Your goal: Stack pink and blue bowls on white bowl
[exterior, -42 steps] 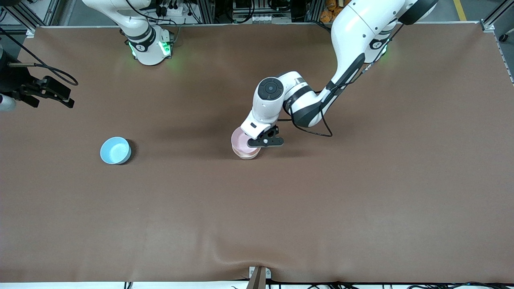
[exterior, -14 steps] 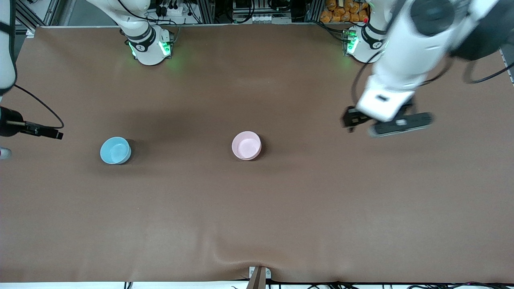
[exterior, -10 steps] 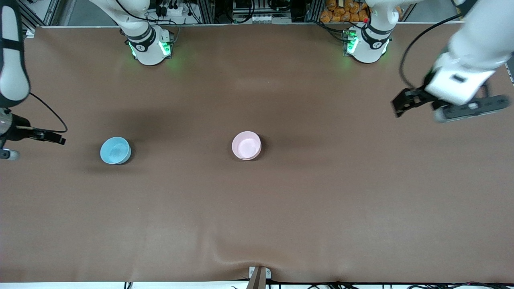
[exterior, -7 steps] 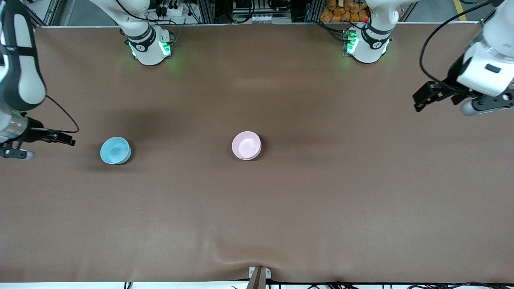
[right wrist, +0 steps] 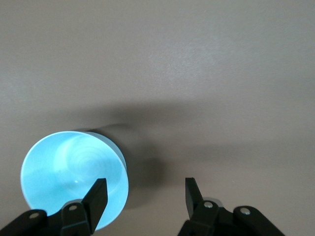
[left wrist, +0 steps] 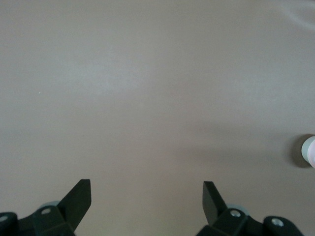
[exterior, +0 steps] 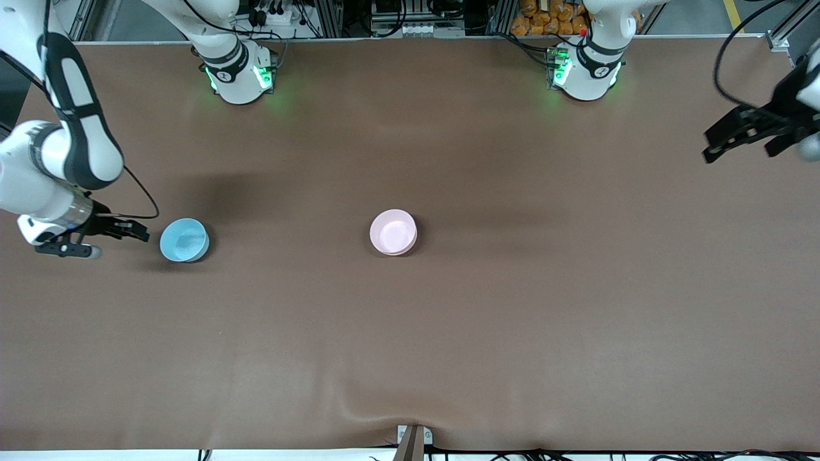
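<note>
**Two bowls stacked mid-desk, blue bowl beside the right gripper**

Two arms work over a brown desk (exterior: 512, 320). The right gripper (exterior: 128, 230) hangs low over the desk at the right arm's end, just beside the blue bowl (exterior: 184, 240), on the side of the bowl away from the middle. Its fingers (right wrist: 96, 196) are spread apart and hold nothing. In the right wrist view the blue bowl (right wrist: 74, 179) sits upright and empty, off to one side of the gap: one fingertip overlaps the bowl's rim in that view, while the other finger stands over bare desk, well clear of the bowl. Whether that fingertip touches the rim cannot be told. The bowl is not between the fingers.

The pink bowl (exterior: 393, 232) stands near the middle of the desk, upright, well apart from the blue bowl and about as near to the front camera. A paler rim shows under its edge, so it seems nested in the white bowl (exterior: 400, 250), of which little more than that sliver is seen.

The left gripper (exterior: 746, 131) is up in the air over the left arm's end of the desk, far from all bowls. Its fingers (left wrist: 78, 196) are open and empty, with only bare desk between them. At the edge of the left wrist view a small part of the stacked bowls (left wrist: 310, 151) shows, far off.
</note>
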Tool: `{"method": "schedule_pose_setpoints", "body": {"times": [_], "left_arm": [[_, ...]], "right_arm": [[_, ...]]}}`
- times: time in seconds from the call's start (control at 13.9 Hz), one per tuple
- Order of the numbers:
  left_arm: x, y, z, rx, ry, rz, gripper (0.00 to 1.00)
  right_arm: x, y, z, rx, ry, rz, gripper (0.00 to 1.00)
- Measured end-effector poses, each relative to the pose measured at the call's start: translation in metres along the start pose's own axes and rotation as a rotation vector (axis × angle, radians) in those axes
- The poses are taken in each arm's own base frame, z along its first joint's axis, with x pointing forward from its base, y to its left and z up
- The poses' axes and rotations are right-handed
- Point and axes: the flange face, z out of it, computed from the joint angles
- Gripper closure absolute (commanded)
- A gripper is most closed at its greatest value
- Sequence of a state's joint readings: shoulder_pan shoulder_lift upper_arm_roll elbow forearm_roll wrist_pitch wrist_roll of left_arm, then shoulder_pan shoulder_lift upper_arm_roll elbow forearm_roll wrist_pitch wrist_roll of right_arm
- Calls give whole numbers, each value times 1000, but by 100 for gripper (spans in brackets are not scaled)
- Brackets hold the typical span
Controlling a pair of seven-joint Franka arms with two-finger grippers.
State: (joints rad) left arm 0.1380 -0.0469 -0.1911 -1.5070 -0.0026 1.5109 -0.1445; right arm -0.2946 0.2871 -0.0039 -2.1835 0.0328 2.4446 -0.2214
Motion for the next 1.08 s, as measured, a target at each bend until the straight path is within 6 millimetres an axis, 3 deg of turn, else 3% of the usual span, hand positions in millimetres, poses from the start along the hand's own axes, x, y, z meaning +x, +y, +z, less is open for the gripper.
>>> {"method": "schedule_pose_setpoints", "body": {"times": [0.14, 0.43, 0.5, 0.65, 0.72, 0.79, 1.08], "left_arm": [[-5, -10, 2, -6, -12, 10, 0], [-16, -1, 9, -4, -37, 27, 0], [-19, 1, 8, -2, -44, 30, 0], [-24, 3, 8, -1, -48, 33, 0], [-26, 3, 7, -1, -48, 33, 0], [-26, 3, 7, -1, -47, 33, 0], [-27, 3, 8, 0, -52, 37, 0]], "right_arm": [[0, -7, 15, 3, -10, -13, 40], [0, -25, 27, 2, -10, -44, 46], [-1, -27, 30, 0, 0, -46, 54], [-3, -26, 40, -1, 2, -44, 60], [-4, -26, 44, -2, 3, -44, 76], [-3, -26, 46, -2, 4, -44, 99], [-3, -26, 48, -2, 6, -43, 100]]}}
